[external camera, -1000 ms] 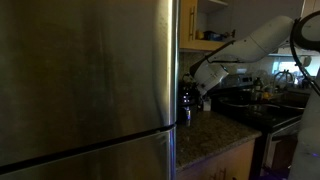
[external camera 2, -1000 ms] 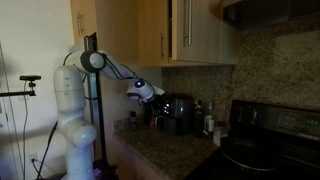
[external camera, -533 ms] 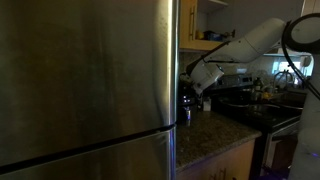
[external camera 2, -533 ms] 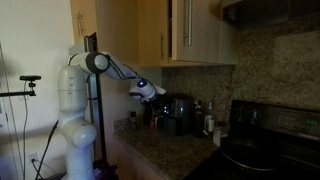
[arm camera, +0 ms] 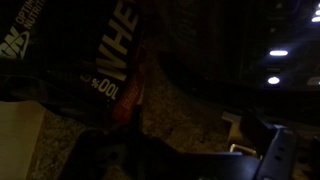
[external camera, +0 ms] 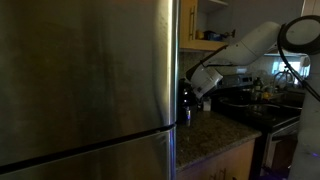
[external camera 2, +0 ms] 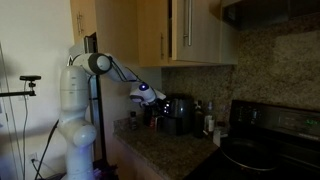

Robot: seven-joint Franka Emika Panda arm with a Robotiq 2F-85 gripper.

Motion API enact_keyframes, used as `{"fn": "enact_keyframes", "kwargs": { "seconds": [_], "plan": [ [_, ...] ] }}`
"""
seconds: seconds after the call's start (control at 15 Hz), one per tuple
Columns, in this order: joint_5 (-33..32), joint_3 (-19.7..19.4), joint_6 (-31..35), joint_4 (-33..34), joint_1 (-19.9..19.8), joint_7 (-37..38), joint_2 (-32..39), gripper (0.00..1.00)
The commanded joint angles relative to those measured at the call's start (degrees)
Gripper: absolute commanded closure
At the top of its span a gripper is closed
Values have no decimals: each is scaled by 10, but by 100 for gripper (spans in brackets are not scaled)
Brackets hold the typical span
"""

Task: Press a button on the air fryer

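The air fryer is a small dark glossy appliance on the granite counter under the wooden cabinets. In an exterior view it shows only as a dark sliver beside the fridge edge. My gripper hangs just to the side of the air fryer, close to its upper front, and also shows in an exterior view. The wrist view is very dark. My jaws are only dark shapes along its bottom edge, but they are open.
A huge brushed-steel fridge fills most of an exterior view. A black stove stands beyond the air fryer. Small bottles stand between them. The wrist view shows a dark tub with a "WHE" label on the speckled counter.
My gripper has moved a little down and closer to the air fryer over the last second. Nothing else has moved.
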Motion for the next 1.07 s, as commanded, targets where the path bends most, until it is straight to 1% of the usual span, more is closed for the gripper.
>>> {"fn": "enact_keyframes", "kwargs": {
  "seconds": [0.0, 0.2, 0.27, 0.33, 0.4, 0.53, 0.67, 0.73, 0.8, 1.0],
  "plan": [
    [3, 9, 12, -3, -8, -3, -6, 0],
    [0, 9, 25, -8, -8, -1, -6, 0],
    [-7, 0, 36, -11, 1, 10, -7, 0],
    [1, 9, 37, -10, -8, -1, -8, 0],
    [3, 9, 22, 0, -9, -4, -1, 0],
    [3, 9, 26, 0, -9, -4, -1, 0],
    [9, 12, 39, -9, -6, -3, -17, 0],
    [9, 12, 41, -10, -6, -2, -17, 0],
    [5, 11, 29, 0, -9, -5, -3, 0],
    [5, 12, 29, 0, -9, -5, -2, 0]
  ]
}}
